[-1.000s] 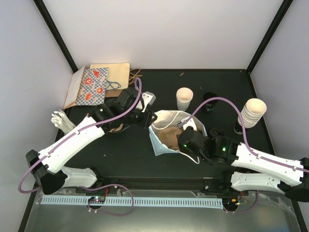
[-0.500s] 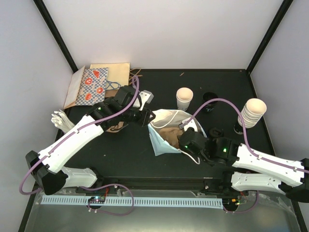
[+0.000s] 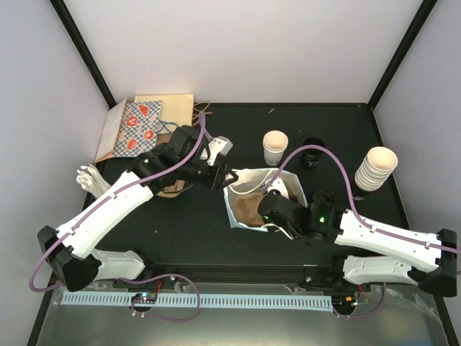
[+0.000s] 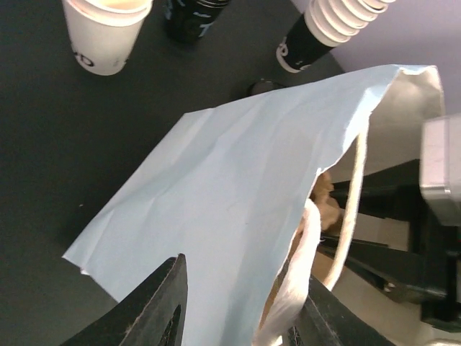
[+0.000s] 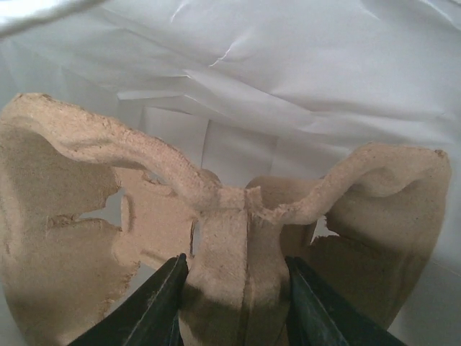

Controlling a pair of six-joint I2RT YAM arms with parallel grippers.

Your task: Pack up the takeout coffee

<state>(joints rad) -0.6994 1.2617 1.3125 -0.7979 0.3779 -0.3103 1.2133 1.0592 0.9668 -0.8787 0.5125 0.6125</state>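
Left pincer (image 4: 241, 292) pinched the bag (image 4: 238, 180) rim open while right pincer (image 5: 234, 288), inside the bag, gripped the carrier (image 5: 223, 209); a cup (image 3: 274, 146) waited on the counter (image 3: 180, 223) beyond the bag, so seating the carrier flat probably came next.

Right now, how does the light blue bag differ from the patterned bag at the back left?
The light blue bag is open mid-table; the patterned bag lies flat. The light blue bag is plain; the patterned bag has blue checks and red shapes. The light blue bag holds a brown cardboard carrier; the patterned bag's contents, if any, are hidden. Both have handles.
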